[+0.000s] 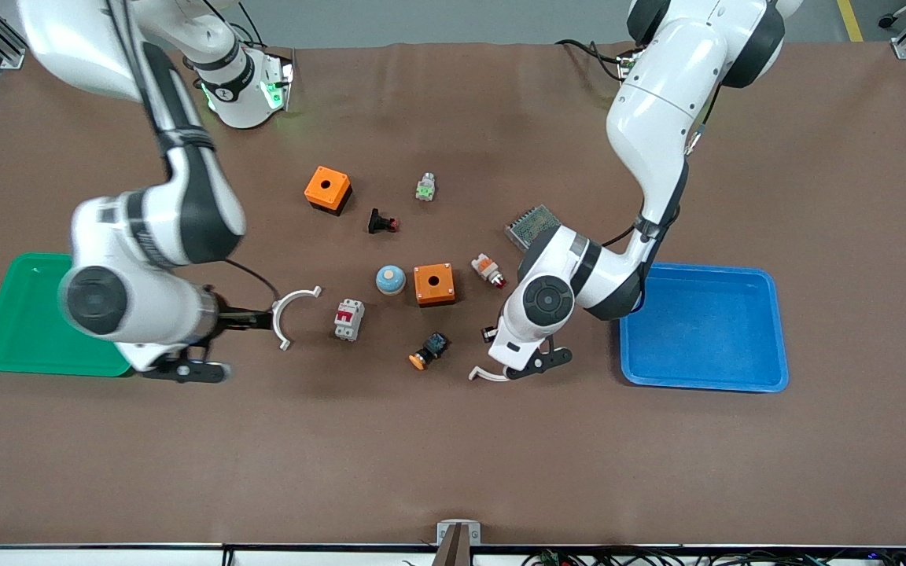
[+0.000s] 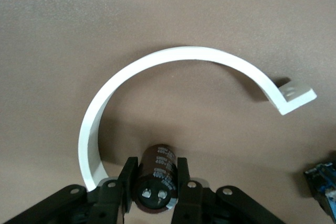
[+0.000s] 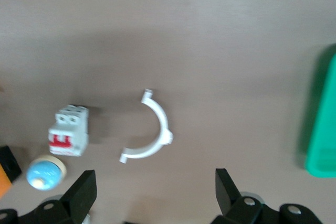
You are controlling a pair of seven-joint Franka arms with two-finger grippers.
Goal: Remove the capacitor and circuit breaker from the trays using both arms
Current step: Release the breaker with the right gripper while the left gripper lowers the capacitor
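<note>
With my right tool [image 3: 152, 192] spread empty beside the circuit breaker [image 1: 348, 319] on the table, my left tool [image 2: 155, 182] clamped the capacitor [image 2: 157, 178] low over the table; I judged gentle lowering before release best.

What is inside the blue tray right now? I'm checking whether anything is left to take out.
The blue tray shows only its bare floor, with no part in it. One corner, toward the robots' bases, is covered by the left arm's elbow, so that patch cannot be checked.
</note>
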